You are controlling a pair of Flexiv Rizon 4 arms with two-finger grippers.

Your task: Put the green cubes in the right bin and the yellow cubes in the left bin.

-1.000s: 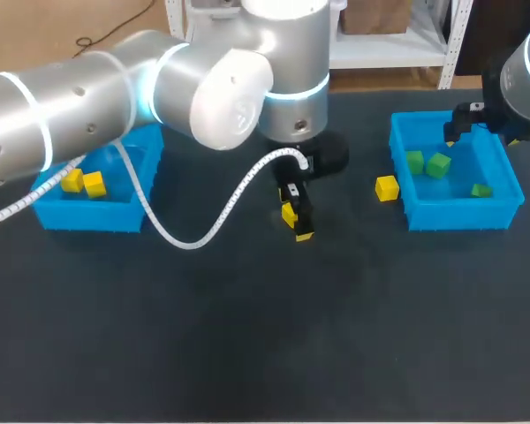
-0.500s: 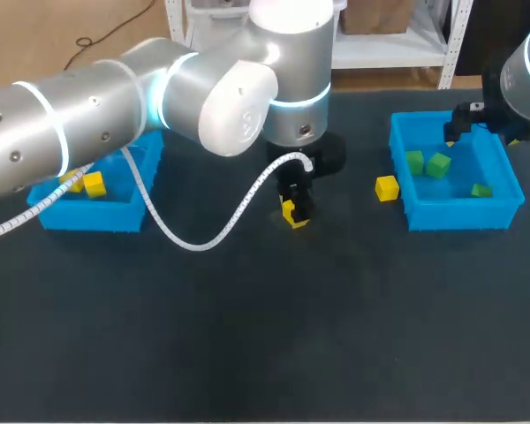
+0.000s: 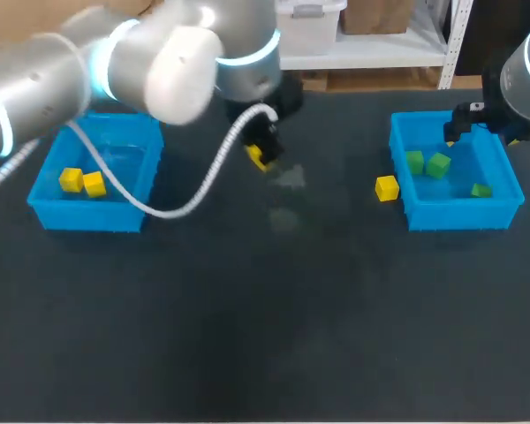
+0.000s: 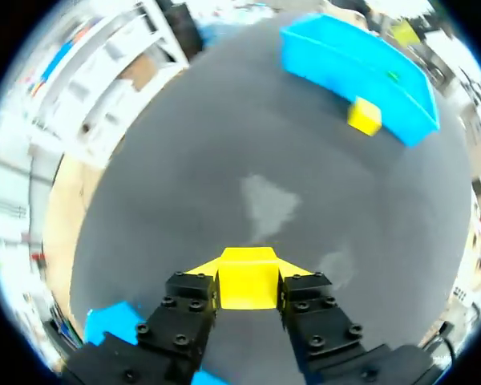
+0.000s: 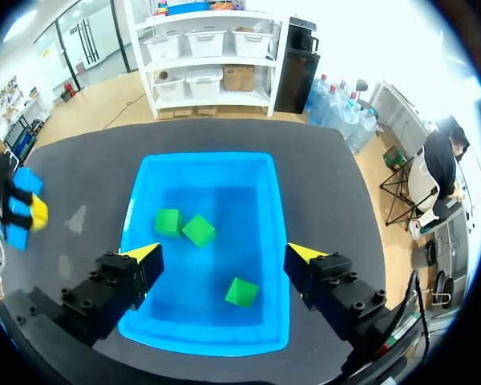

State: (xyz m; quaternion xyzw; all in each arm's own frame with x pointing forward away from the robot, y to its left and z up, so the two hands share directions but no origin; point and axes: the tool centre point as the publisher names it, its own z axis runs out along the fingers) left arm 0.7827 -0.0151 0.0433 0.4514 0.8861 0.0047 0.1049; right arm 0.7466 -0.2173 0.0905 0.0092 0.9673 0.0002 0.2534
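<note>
My left gripper (image 3: 261, 152) hangs above the table's back middle, shut on a yellow cube (image 3: 258, 158); in the left wrist view that cube (image 4: 247, 277) sits squeezed between both fingers. The left bin (image 3: 88, 216) holds two yellow cubes (image 3: 71, 179) (image 3: 94, 184). Another yellow cube (image 3: 387, 187) lies on the table just left of the right bin (image 3: 464, 215); it also shows ahead of the left gripper (image 4: 364, 116). Three green cubes (image 5: 167, 220) (image 5: 199, 229) (image 5: 241, 292) lie in the right bin (image 5: 224, 180). My right gripper (image 5: 224, 255) hovers open over that bin, empty.
A dark mat (image 3: 265, 318) covers the table. The two bins stand at the left and right of its back half. The left arm's white cable (image 3: 181, 203) hangs down over the mat beside the left bin.
My left gripper closed on the yellow cube at the table's middle, lifted it and carried it back and to the left. The right arm stayed still.
</note>
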